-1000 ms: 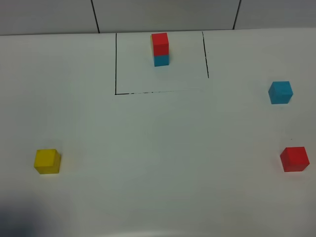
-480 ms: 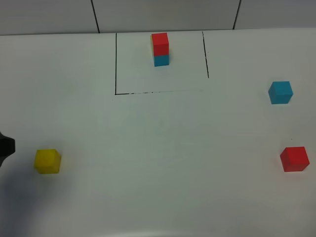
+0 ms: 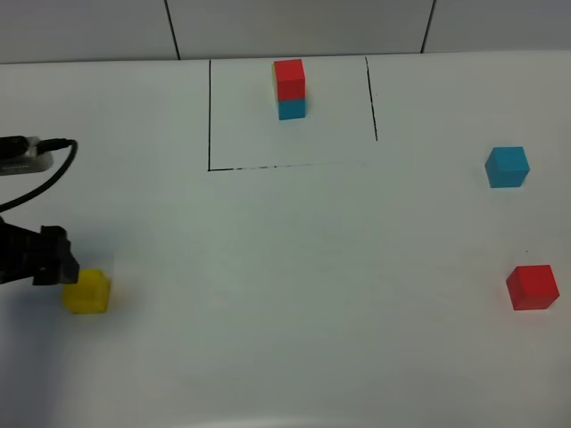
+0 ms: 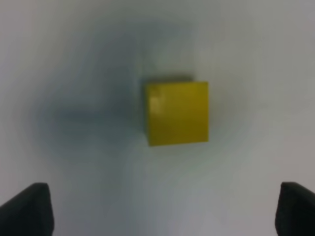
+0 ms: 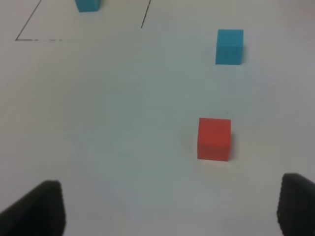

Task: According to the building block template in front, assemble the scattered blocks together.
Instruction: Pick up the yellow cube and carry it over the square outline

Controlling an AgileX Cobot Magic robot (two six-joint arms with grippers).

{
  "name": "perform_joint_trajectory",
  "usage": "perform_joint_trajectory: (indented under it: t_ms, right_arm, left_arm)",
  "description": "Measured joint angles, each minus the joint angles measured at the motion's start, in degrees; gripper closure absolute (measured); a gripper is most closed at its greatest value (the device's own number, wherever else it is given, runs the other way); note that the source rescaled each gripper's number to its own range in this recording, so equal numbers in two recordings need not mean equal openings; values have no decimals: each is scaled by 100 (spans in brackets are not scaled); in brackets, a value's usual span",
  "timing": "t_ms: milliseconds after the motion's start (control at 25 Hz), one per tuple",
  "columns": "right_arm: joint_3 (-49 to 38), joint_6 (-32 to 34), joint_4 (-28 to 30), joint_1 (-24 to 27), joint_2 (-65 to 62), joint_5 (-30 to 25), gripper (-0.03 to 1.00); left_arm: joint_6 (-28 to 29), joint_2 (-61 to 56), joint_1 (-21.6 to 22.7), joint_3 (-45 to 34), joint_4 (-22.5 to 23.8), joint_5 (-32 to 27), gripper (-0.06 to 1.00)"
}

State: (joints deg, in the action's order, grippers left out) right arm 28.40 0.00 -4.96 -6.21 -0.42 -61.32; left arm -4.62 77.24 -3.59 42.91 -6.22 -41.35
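Because the yellow cube (image 3: 86,292) lies alone on the left side of the bench (image 3: 294,267), well apart from the other parts, we judge that it falls to the left arm (image 3: 36,254). The arm's head sits just beside that cube. In the wrist view the left fingers (image 4: 27,209) are spread wide and released, with the cube centred ahead of them and untouched. We read this alignment as preparation for a straight descent and grasp.

The right fingers (image 5: 37,209) are also spread, with nothing between them. They wait near the red cube (image 3: 532,287), and the cyan cube (image 3: 507,167) lies farther off on the same side. Each arm thus covers the parts on its own side.

The template (image 3: 289,89) stands at the far edge of the bench inside a black outline (image 3: 209,116) – red over cyan, with only a sliver of yellow showing at its left. It sits in front as the reference, clear of the working area. No loose cube is joined to another yet, so we judge that assembly has not started.

Change from the earlier frames:
- One second ago the left arm was out of the high view, leaving only a shadow at the lower left.
- Half a second ago only its tip showed at the left edge.
- Now it has advanced to the yellow cube.
- All three loose cubes and the template have kept their positions.
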Motion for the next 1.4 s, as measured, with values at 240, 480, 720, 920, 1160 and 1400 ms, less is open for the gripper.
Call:
perform_joint_trajectory:
  t_ms: [240,480,720,920,1160,1400]
  right_arm:
    - [0,0,0,0,0,0,22]
    - [0,41,0,0,0,0,22]
    - [0,41,0,0,0,0,22]
    - [0,0,0,0,0,0,22]
    - [0,32,0,0,0,0,22]
    - [0,32,0,0,0,0,22]
  left_arm:
    - [901,739,-603,462,531,-93,-4]
    - [1208,1230,-622,490,622,-94,-4]
    - [1221,1733,-622,490,622,142,-4]
    - [1226,2117,-622,490,622,354,-4]
    - [1238,2369,-622,490,622,525,-3]
    - [1238,2399,-622,490,622,613,24]
